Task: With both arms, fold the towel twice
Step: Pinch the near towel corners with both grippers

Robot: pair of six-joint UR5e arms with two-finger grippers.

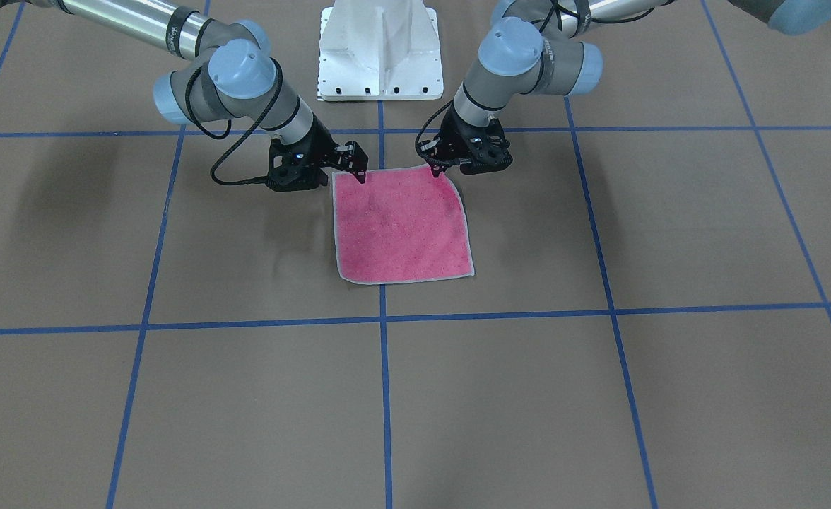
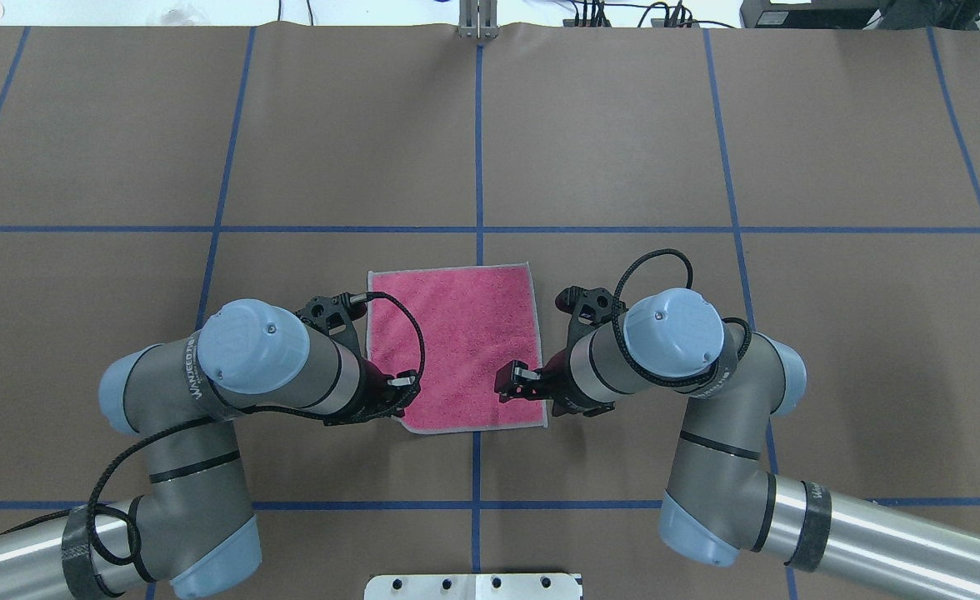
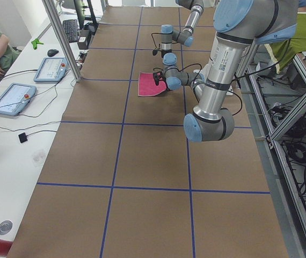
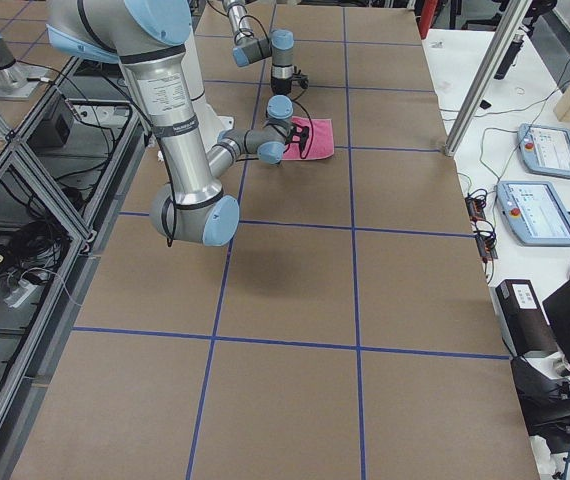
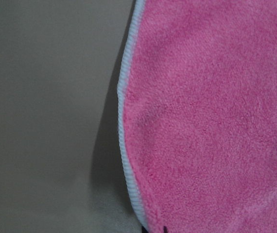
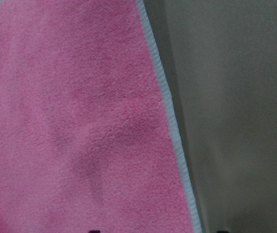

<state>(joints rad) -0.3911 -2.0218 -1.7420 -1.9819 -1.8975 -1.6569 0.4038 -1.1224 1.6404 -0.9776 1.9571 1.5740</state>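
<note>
Pink face up, the towel (image 1: 401,226) lies flat on the brown table (image 1: 599,396) at centre frame in the front-facing view; I see the right gripper (image 1: 361,174) at its upper-left corner and the left gripper (image 1: 435,170) at its upper-right corner. In the right wrist view that gripper's fingertips stand spread, one over cloth, one over table; whether the left gripper pinches the corner I cannot tell.

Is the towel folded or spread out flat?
Spread out. The towel lies flat on the table, pink face up, with all four stitched edges showing and no fold made yet.
</note>
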